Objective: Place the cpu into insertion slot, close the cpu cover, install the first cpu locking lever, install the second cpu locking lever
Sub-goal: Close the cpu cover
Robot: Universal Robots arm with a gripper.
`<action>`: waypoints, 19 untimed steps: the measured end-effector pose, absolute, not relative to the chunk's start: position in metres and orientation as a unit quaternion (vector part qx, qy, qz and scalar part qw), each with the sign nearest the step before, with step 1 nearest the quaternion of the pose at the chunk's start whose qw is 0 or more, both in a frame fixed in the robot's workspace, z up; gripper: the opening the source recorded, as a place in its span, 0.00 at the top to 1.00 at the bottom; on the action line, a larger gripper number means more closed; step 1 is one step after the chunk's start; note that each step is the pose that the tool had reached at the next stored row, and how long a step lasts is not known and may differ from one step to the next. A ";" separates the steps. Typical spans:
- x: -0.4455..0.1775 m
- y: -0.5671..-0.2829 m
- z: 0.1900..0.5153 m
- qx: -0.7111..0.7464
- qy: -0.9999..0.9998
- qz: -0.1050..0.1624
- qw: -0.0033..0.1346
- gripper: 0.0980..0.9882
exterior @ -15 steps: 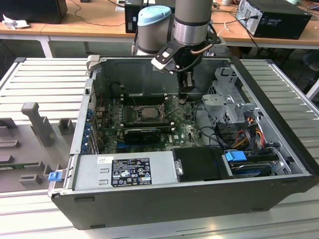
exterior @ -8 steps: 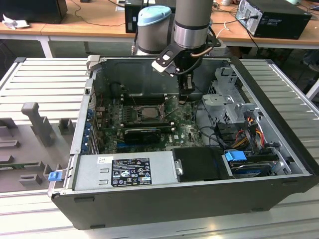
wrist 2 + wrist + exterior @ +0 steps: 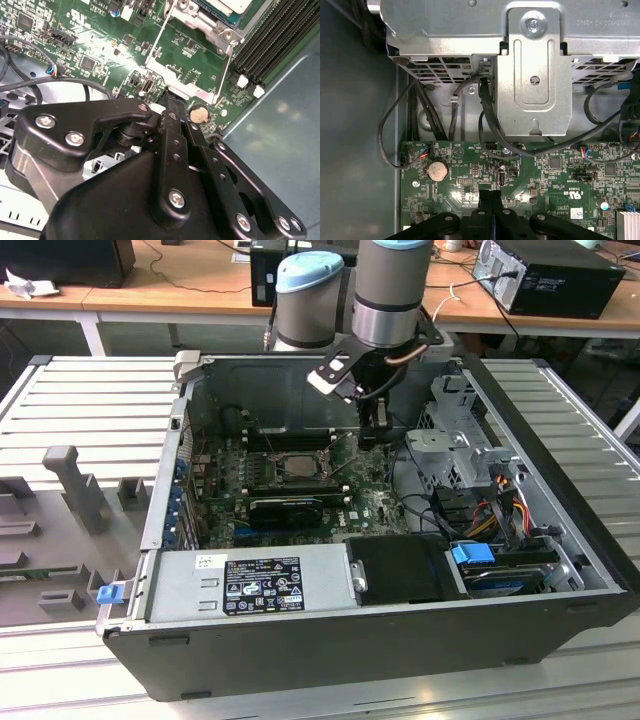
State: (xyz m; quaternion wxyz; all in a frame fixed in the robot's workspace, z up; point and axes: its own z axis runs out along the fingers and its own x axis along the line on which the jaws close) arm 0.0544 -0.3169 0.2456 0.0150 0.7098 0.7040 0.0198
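I am looking into a dark grey steel computer case (image 3: 350,650) that is lying open on a ribbed metal table (image 3: 90,410). The square black-framed insertion slot (image 3: 268,468) is sitting in the middle of the glossy green motherboard (image 3: 545,175). In it the small flat square cpu (image 3: 227,4), with its smooth pale silver-grey metal top, is resting. The thin dark-silver stamped-metal cpu cover (image 3: 200,22) appears to be lying around it as a frame. Two thin bright wire levers (image 3: 159,35) are angling away from the slot's corners; I cannot tell whether either is latched. Long black ribbed memory slots (image 3: 270,35) are running along one side of the slot. The black jointed metal gripper (image 3: 378,435) is reaching down just beside the slot, on the side facing the perforated bare-steel drive cage (image 3: 535,80). In the first wrist view its two flat fingers (image 3: 485,200) are pressing together with only a seam between them, and I see nothing pinched there. In the second wrist view the tips are hovering close over the board, near a round silver coin cell (image 3: 199,114). Whether they are touching the board I cannot tell. Thin black rubbery cables (image 3: 387,130) are looping beyond the slot under the cage.
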 end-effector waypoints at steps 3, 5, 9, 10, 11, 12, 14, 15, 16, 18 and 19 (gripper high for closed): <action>0.053 -0.317 0.246 0.710 0.704 0.020 0.015 0.99; 0.052 -0.317 0.245 0.710 0.704 0.020 0.015 0.99; 0.050 -0.317 0.245 0.710 0.704 0.020 0.015 0.99; 0.050 -0.317 0.245 0.710 0.704 0.020 0.015 0.99; 0.049 -0.317 0.245 0.710 0.704 0.020 0.015 0.99; 0.049 -0.317 0.245 0.710 0.704 0.020 0.015 0.99; 0.049 -0.317 0.245 0.710 0.704 0.020 0.015 0.99; 0.049 -0.317 0.245 0.710 0.704 0.020 0.015 0.99; 0.049 -0.317 0.245 0.710 0.704 0.020 0.015 0.99; 0.048 -0.317 0.245 0.710 0.704 0.020 0.015 0.99; 0.048 -0.317 0.245 0.710 0.704 0.020 0.015 0.99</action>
